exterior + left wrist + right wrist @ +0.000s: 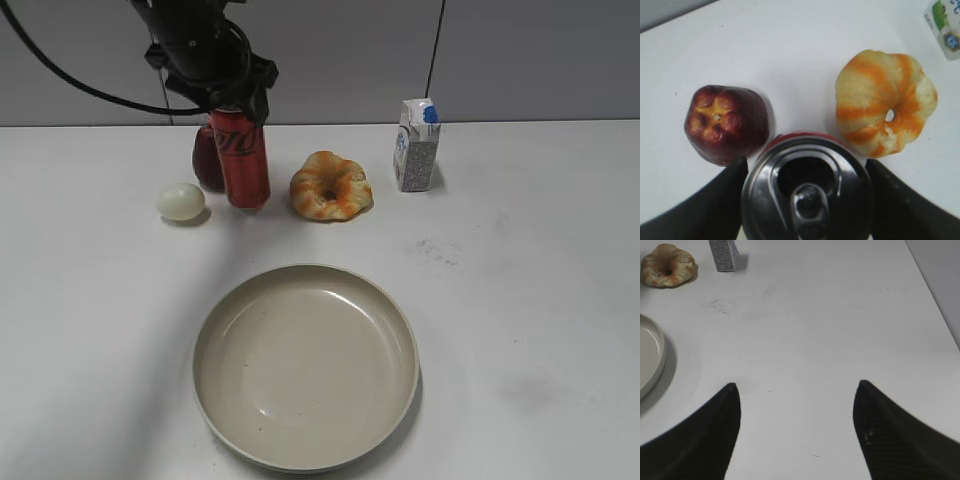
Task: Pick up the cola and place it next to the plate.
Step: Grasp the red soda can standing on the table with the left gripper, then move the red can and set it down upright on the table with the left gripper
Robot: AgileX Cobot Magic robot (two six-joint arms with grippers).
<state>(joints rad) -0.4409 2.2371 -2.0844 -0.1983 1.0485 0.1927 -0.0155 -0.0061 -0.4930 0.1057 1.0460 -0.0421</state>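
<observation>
the left claw (238, 108) is closed around the upper part of the cola (241, 158), coming down on it from above. in the left wrist view its two dark fingers (715, 200) press the can on either side, with the silver pull-tab top of the cola (807, 192) filling the space between them. the can stands upright near the far edge of the tabletop (540, 300), left of the middle; whether its base rests on the surface or is just clear of it cannot be told.

just behind and to the left of the can sits a dark red fruit (207, 160), partly hidden by it in the exterior view; the left wrist view shows this fruit (726, 122) close beside the can. a pale egg (181, 201) lies a little farther toward the left edge. to the right of the can, apart from it, lies an orange-and-cream ring-shaped bun (331, 187), and farther along the far edge stands a small milk carton (416, 146) with a blue cap.

the plate (305, 445) sits close to the near edge at the middle of the tabletop, well apart from the cola.

the right claw (796, 410) is open, its two dark fingers (705, 435) spread wide over bare tabletop toward the right side, holding nothing. in its view the plate's rim (659, 352) shows at the left border, with the bun (667, 265) and carton (722, 254) beyond.
</observation>
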